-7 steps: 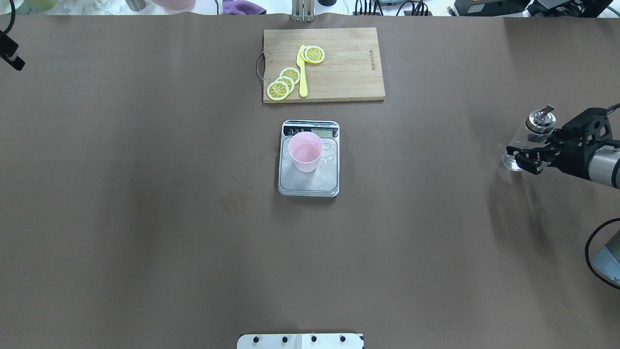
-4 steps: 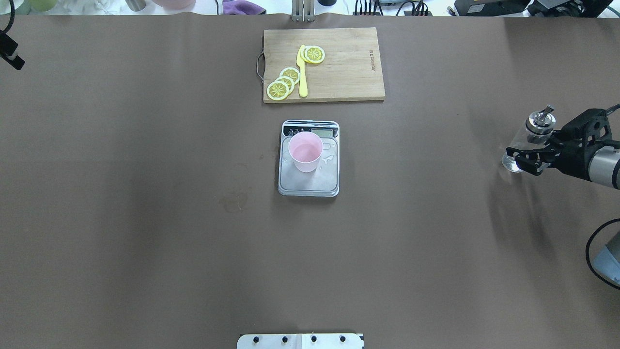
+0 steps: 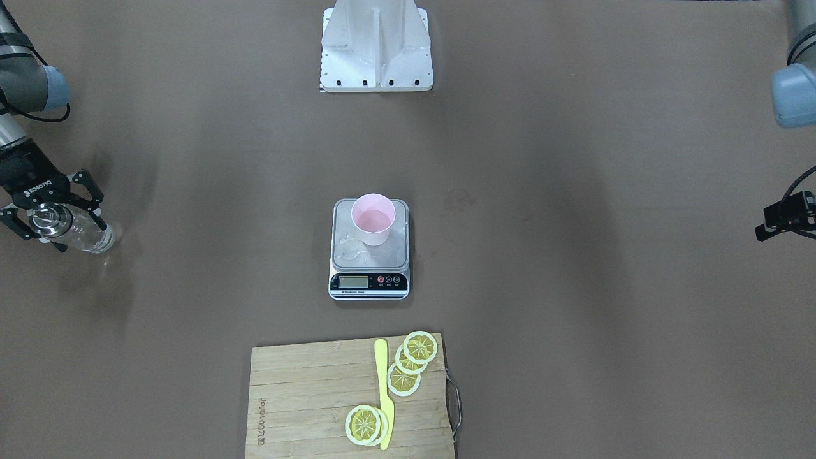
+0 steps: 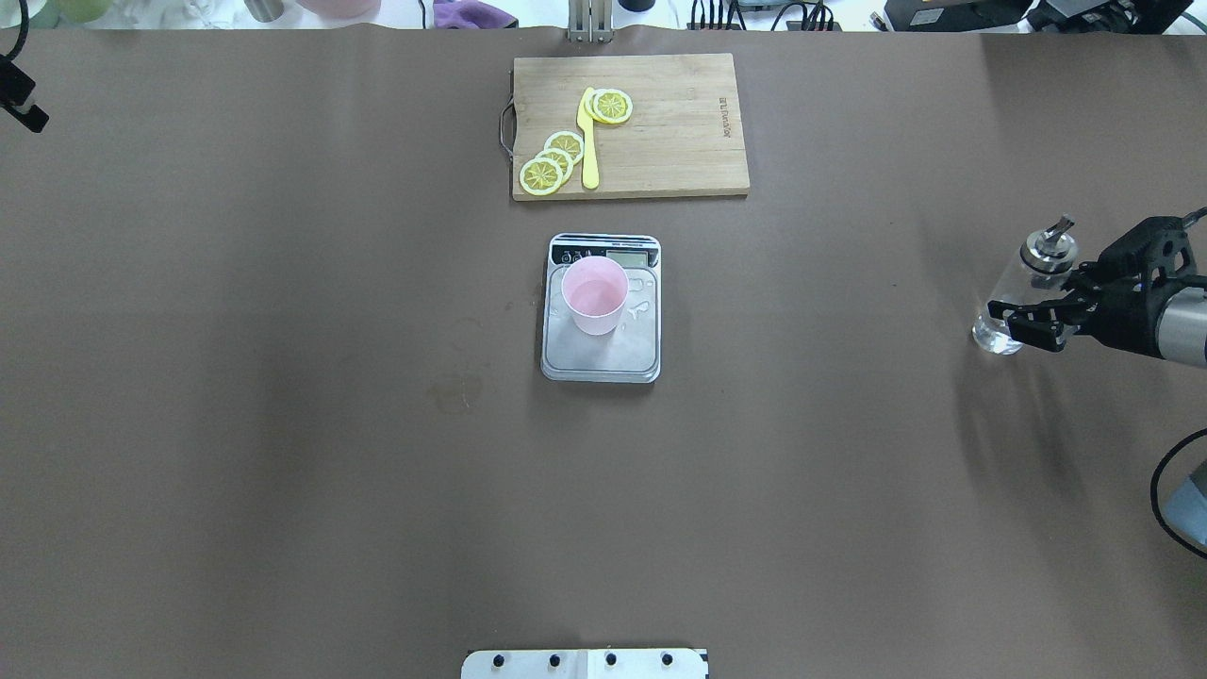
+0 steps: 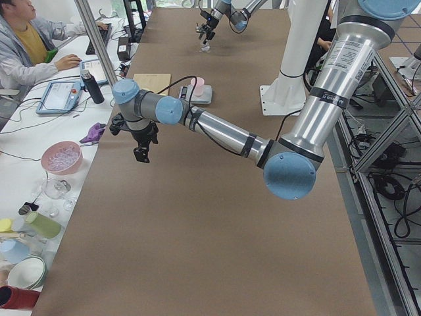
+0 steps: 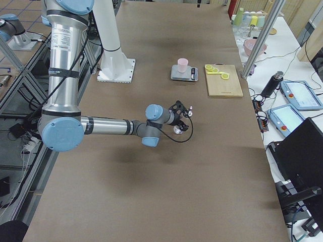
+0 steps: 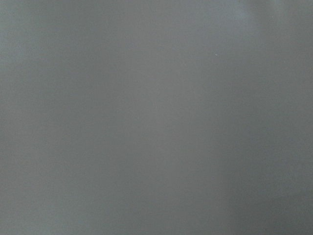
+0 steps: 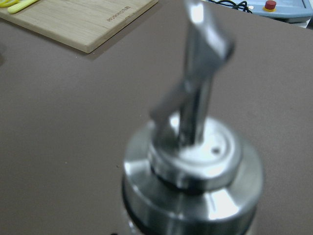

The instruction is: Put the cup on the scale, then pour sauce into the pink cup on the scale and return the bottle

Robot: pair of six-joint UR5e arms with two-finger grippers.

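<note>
The pale pink cup (image 4: pixel 594 294) stands upright on the silver scale (image 4: pixel 601 363) at the table's middle, with clear liquid in it and drops on the platform. They also show in the front view: the cup (image 3: pixel 373 220), the scale (image 3: pixel 368 282). My right gripper (image 4: pixel 1030 319) is opening around the clear glass bottle (image 4: pixel 1011 288) at the table's right side, its base at or just above the table. The bottle's silver spout cap (image 8: pixel 195 161) fills the right wrist view. My left gripper (image 3: pixel 783 220) hangs far left over bare table; it is open.
A wooden cutting board (image 4: pixel 660 151) with lemon slices (image 4: pixel 552 162) and a yellow knife (image 4: pixel 588 141) lies beyond the scale. The robot's white base plate (image 4: pixel 585 663) is at the near edge. People and clutter sit beyond the far table edge.
My right gripper has shifted the bottle slightly toward me. The left gripper has hardly moved. Cup and scale have not moved.
</note>
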